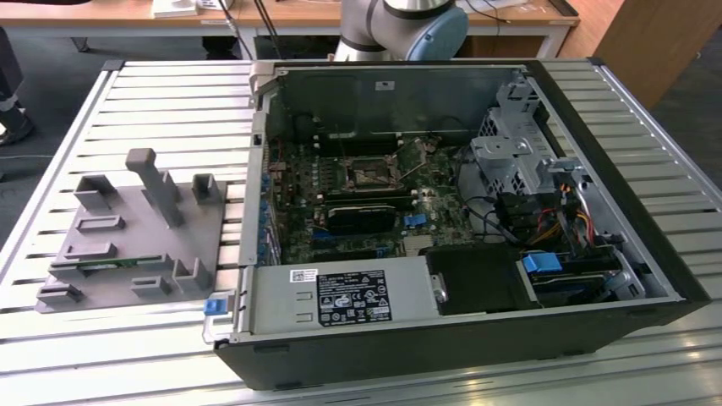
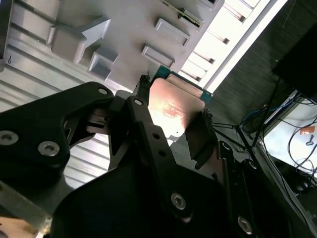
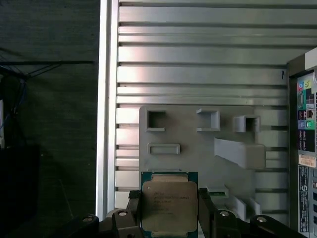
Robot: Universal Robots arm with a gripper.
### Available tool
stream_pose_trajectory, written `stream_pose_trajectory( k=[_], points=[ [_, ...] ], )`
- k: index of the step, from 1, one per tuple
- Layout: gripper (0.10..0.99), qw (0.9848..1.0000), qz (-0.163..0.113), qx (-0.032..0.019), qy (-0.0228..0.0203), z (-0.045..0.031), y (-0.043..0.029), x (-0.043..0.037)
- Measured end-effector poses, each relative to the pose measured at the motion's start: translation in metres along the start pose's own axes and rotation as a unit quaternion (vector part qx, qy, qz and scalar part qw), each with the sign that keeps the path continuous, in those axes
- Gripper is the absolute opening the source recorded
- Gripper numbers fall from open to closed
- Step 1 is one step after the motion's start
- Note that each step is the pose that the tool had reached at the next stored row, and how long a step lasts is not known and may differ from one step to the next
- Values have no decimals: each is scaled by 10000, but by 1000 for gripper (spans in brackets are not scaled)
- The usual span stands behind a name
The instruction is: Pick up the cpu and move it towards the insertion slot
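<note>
While your gripper (image 3: 169, 210) pinches the cpu (image 3: 168, 203) by two opposite sides, one black finger (image 3: 205, 213) on each, you see the chip hang over the grey fixture (image 3: 198, 148), near the edge of the slatted worktop (image 1: 169, 110). In the second wrist view its silvery top (image 2: 173, 106) faces away from the fixture. In the exterior view the fixture lies close to the worktop edge at the exterior view's left. The insertion slot (image 1: 368, 174) sits well apart from it, inside the open computer case (image 1: 609, 279) that stands on the worktop beside the fixture.
</note>
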State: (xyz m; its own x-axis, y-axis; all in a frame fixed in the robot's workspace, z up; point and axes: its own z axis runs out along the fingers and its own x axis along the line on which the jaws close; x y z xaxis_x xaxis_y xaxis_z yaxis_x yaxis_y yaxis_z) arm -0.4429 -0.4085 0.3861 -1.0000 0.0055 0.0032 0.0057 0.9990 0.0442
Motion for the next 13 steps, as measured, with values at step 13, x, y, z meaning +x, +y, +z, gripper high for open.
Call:
stream_pose_trajectory(
  k=[13],
  points=[
    [541, 10000, 0, 0, 0, -241, 16, 1]
  ],
)
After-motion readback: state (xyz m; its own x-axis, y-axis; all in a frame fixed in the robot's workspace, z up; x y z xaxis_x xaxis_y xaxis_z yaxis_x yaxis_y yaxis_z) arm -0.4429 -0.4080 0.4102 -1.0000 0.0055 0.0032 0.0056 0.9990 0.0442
